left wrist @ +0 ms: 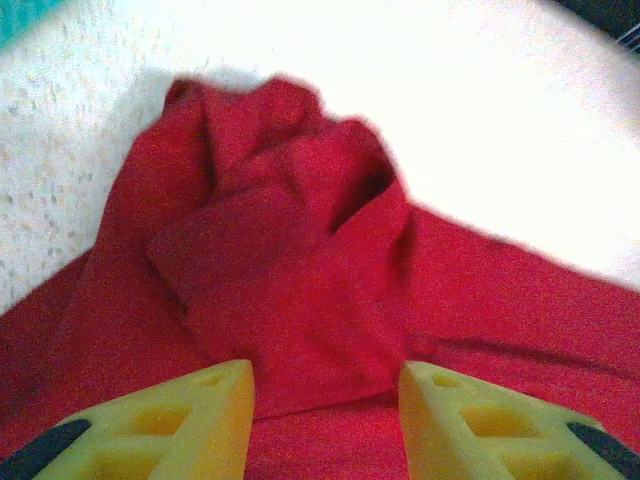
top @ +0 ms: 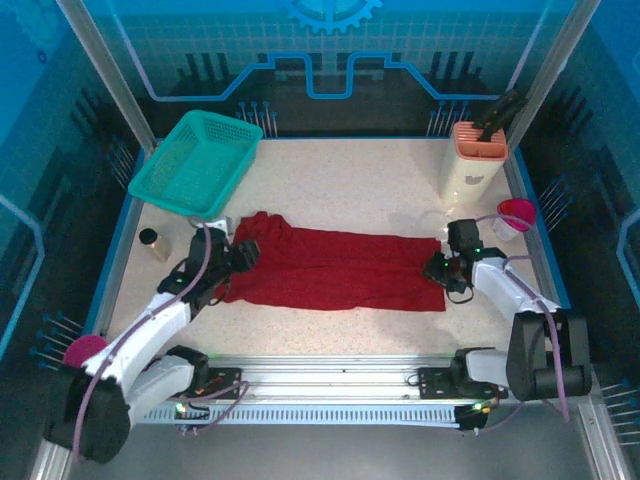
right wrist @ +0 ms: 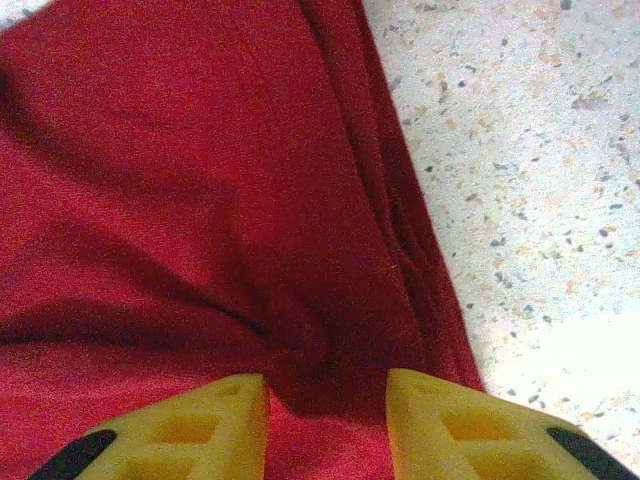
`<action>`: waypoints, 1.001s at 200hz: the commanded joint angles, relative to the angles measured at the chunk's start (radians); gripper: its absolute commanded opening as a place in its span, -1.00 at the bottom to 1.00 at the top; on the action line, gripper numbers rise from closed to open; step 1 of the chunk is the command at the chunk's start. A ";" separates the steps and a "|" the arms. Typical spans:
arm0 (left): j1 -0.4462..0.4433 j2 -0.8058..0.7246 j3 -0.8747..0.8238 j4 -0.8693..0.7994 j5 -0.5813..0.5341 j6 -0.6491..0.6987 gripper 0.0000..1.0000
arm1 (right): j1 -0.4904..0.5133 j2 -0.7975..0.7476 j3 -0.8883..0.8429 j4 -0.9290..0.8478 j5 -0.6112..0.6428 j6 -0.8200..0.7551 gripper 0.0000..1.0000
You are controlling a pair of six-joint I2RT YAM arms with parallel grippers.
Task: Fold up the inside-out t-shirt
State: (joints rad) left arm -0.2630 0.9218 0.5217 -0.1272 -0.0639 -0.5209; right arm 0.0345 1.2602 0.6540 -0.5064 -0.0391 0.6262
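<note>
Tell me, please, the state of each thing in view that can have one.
inside-out t-shirt, spread as a long band, bunched at its left end.
left gripper, jaws apart over the bunched end.
right gripper, jaws apart over the right end.
teal basket, upright.

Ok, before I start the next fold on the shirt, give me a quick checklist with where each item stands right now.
1. Left pincer open over the cloth: ok.
2. Right pincer open at the shirt's right end: ok.
3. Inside-out t-shirt lying flat: not ok. It is a long band, and its left end is bunched up.
4. Shirt wholly on the table, apart from the teal basket: ok.
5. White neck tag found, to tell collar from hem: cannot tell.
</note>
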 commanded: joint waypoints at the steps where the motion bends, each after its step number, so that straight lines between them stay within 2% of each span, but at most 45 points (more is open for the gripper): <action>1: -0.003 -0.070 0.065 -0.044 0.025 -0.095 0.02 | -0.010 -0.033 0.053 0.030 -0.116 -0.017 -0.09; 9: -0.002 -0.048 0.084 -0.062 0.045 -0.114 0.11 | -0.010 -0.026 0.075 0.016 -0.106 -0.031 -0.02; 29: -0.002 0.078 0.155 -0.095 0.123 -0.070 0.11 | -0.007 0.024 0.119 0.041 -0.154 -0.076 0.00; 45: -0.003 0.191 0.211 -0.109 0.127 -0.044 0.10 | 0.003 0.096 0.173 0.052 -0.186 -0.094 0.00; 56: -0.004 0.260 0.231 -0.065 0.124 -0.028 0.09 | 0.014 0.139 0.205 0.042 -0.118 -0.087 0.00; 68: -0.008 0.349 0.282 -0.052 0.140 0.024 0.08 | 0.018 0.171 0.220 0.010 0.060 -0.038 0.06; 77: -0.030 0.417 0.354 -0.103 0.086 0.075 0.01 | 0.012 0.194 0.220 0.020 0.125 -0.025 0.11; 89: -0.094 0.499 0.428 -0.153 -0.102 0.155 0.01 | -0.002 0.233 0.220 0.039 0.105 -0.031 0.11; 96: -0.117 0.540 0.448 -0.135 -0.161 0.197 0.04 | -0.007 0.262 0.242 0.036 0.091 -0.025 0.12; 127: -0.114 0.708 0.502 -0.118 -0.160 0.182 0.05 | 0.004 0.366 0.248 0.058 0.081 -0.015 0.08; 145: -0.113 0.739 0.470 -0.099 -0.201 0.166 -0.01 | 0.002 0.395 0.231 0.078 0.139 -0.012 -0.11; 164: -0.113 0.718 0.400 -0.074 -0.333 0.146 -0.29 | -0.026 0.411 0.181 0.144 0.085 0.016 -0.56; 175: -0.111 0.687 0.346 -0.036 -0.355 0.154 -0.58 | -0.037 0.421 0.190 0.164 0.056 0.023 -0.82; 183: -0.110 0.660 0.308 -0.012 -0.373 0.155 -1.00 | -0.041 0.423 0.210 0.163 0.060 0.020 -0.97; 200: -0.106 0.590 0.244 -0.005 -0.411 0.132 -1.00 | -0.041 0.420 0.253 0.163 0.090 0.013 -1.00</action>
State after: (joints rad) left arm -0.3801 1.6165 0.8406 -0.1692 -0.3588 -0.3714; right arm 0.0059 1.6417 0.8726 -0.3664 0.0322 0.6323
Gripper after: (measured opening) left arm 0.051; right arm 0.071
